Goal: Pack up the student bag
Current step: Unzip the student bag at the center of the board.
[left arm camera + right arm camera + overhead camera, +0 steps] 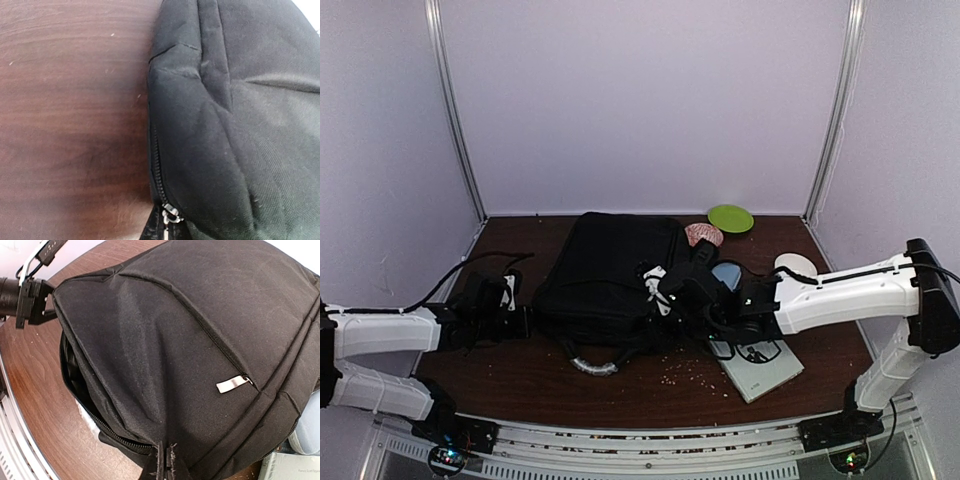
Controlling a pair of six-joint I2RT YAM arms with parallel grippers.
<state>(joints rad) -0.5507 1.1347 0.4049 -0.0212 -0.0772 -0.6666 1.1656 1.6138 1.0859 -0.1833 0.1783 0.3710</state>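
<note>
Student bag (605, 265) mouth gapes slightly at its 6 o'clock edge. Left tool (518, 322) at 9 o'clock, right tool (660, 285) at 3 o'clock; cannot tell whether either is clenched. Risk: slack fabric sags and the mouth closes.

Fills nearly the whole view: student bag (190, 330), black creased fabric. Gapes along the lower-left edge, zipper teeth (102, 427) curving above the brown counter (35, 390). Carries a silvery zip pull (232, 385) on a closed seam. Sits just beside the left arm (22, 292) at the top-left corner, contact unclear.
</note>
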